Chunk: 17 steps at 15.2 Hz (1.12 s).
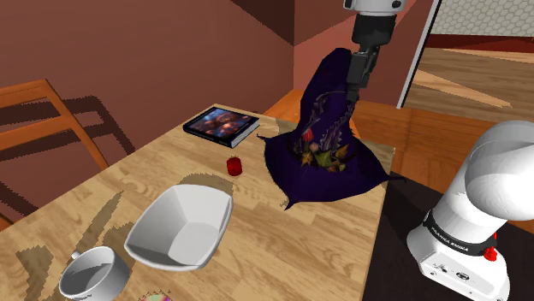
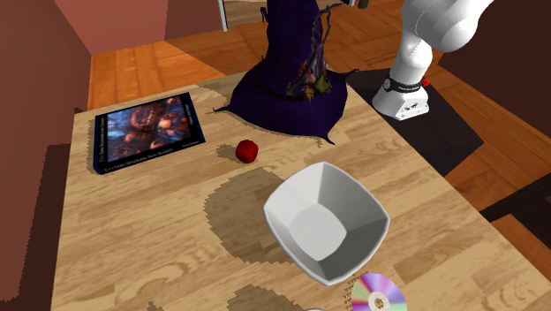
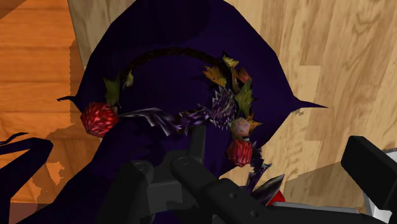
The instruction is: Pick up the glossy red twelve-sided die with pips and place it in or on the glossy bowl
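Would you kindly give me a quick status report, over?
Gripper up at tip of witch hat. Red die on table, apart from white bowl. Hat stands under the gripper.

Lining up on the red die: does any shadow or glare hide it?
Shoulder view: the glossy red die is evenly lit, no glare. Second exterior view: a jagged shadow darkens the wooden table beside the glossy white bowl, short of the die. Wrist view: dim, over the dark purple pointed hat.
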Available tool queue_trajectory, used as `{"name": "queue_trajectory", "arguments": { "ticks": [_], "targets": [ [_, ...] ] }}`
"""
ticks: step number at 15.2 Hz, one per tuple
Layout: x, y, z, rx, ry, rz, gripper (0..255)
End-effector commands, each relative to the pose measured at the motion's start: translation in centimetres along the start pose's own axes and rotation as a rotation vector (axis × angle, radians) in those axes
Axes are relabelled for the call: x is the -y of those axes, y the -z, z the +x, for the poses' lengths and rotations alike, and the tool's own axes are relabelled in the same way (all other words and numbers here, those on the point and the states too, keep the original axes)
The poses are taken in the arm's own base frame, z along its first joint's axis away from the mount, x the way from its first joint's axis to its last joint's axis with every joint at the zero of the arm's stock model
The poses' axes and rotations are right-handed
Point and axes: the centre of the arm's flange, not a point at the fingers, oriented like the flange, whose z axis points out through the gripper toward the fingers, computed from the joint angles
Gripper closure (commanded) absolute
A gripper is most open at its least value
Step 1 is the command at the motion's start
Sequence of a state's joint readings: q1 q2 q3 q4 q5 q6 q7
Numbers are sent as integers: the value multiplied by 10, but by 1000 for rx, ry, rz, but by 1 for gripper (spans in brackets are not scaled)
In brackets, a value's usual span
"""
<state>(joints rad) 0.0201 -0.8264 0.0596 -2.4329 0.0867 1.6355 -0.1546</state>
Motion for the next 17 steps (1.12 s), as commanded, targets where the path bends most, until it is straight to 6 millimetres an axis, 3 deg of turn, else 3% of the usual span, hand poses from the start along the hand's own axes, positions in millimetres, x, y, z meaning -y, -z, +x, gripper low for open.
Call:
{"name": "queue_trajectory", "arguments": {
  "ticks": [1,17],
  "targets": [
    [0,0,0,0,0,0,0],
    [58,-132,157,15,1,-9,0]
  ]
}}
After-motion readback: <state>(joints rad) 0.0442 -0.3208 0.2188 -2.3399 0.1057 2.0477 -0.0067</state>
